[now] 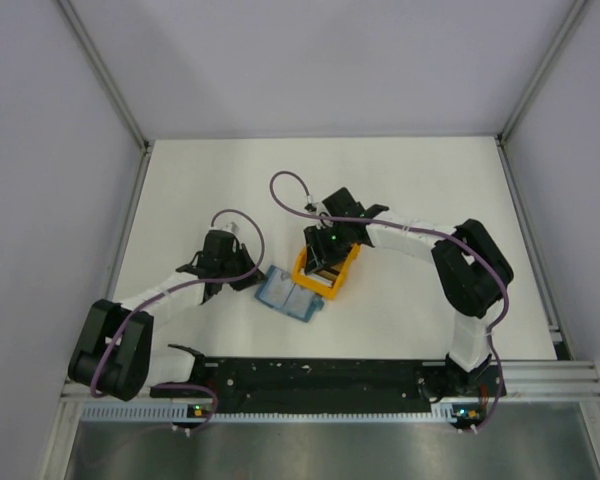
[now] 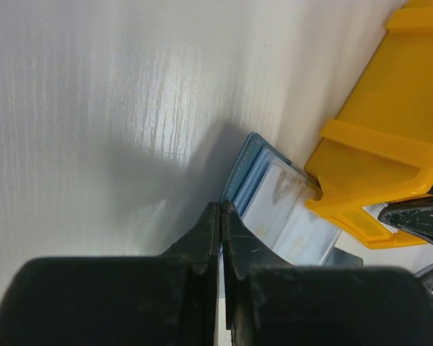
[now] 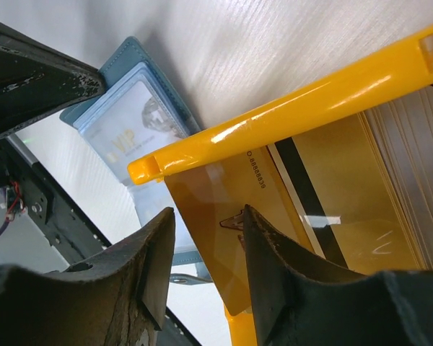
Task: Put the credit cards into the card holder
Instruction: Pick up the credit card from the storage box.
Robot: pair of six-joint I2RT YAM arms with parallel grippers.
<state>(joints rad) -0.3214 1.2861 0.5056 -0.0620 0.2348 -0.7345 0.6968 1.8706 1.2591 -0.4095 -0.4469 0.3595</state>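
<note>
Teal-blue and folded open, the card holder [image 1: 288, 293] lies flat on the white table [image 1: 430, 200] near its middle, with its paler pockets facing up. One pocket already shows a pale card [image 3: 130, 133] marked VIP. At the holder's 2 o'clock, touching its corner, stands the orange rack [image 1: 342, 278], where the credit cards [image 3: 397, 158] are stacked on edge with a gold card [image 3: 216, 209] foremost. The left gripper [image 1: 248, 278] comes in from the holder's 9 o'clock with its fingers pressed fully together. Their tips sit on the holder's outer edge, probably to pin the light wallet down so it neither slides nor folds shut; whether a flap is pinched between them I cannot tell. The right gripper [image 3: 206, 267] hangs over the rack from 12 o'clock with its fingers moderately apart and nothing clamped. The gold card's face shows through the gap between them. That stance suits closing on the front card's top edge and lifting it clear. The likely snag is taking two cards at once, since they are packed tight.
</note>
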